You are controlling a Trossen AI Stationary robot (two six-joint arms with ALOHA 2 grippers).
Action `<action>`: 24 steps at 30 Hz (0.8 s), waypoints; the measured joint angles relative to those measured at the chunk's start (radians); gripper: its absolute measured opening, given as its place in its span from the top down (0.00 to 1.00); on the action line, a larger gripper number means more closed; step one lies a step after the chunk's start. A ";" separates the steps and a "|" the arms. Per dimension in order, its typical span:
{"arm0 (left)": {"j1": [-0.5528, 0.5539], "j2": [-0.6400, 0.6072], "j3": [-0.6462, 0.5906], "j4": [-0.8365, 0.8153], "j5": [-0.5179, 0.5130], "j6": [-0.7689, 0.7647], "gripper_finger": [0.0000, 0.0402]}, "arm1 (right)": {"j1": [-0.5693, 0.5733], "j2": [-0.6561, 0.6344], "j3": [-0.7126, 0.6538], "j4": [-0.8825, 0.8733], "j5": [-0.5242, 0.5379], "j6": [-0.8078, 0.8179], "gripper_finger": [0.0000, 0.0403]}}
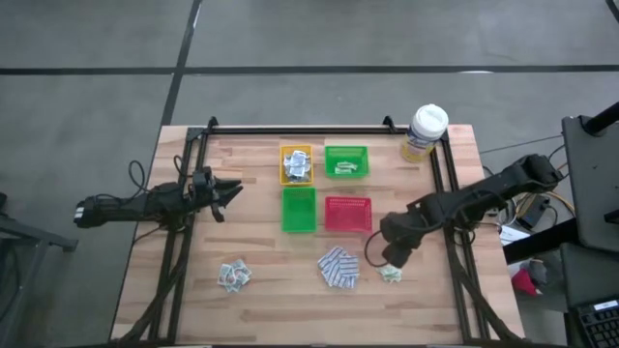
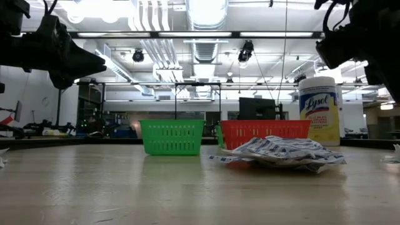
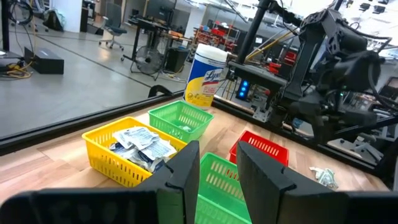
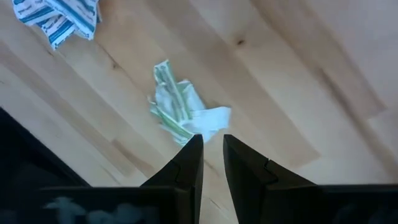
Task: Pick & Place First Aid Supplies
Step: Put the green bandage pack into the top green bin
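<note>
The right gripper (image 4: 208, 146), its fingers a narrow gap apart and empty, hangs just above one small heap of pale green strips (image 4: 183, 109) at the lower right of the high view. Left of it lie one pile of blue-and-white pads (image 1: 338, 268) and, at lower left, one heap of white-grey sachets (image 1: 233, 275). Four trays stand mid-table: one yellow tray (image 1: 296, 164) holding sachets, two green trays (image 1: 346, 160) (image 1: 299, 210), one red tray (image 1: 348, 214), with one yellow canister (image 1: 425, 132) upper right; the left gripper (image 3: 217, 177), slightly parted and holding nothing, waits at centre left.
</note>
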 joint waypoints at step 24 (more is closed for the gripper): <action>0.000 0.006 0.000 0.000 0.000 0.025 0.73 | 0.121 0.276 0.004 0.072 0.009 0.055 0.86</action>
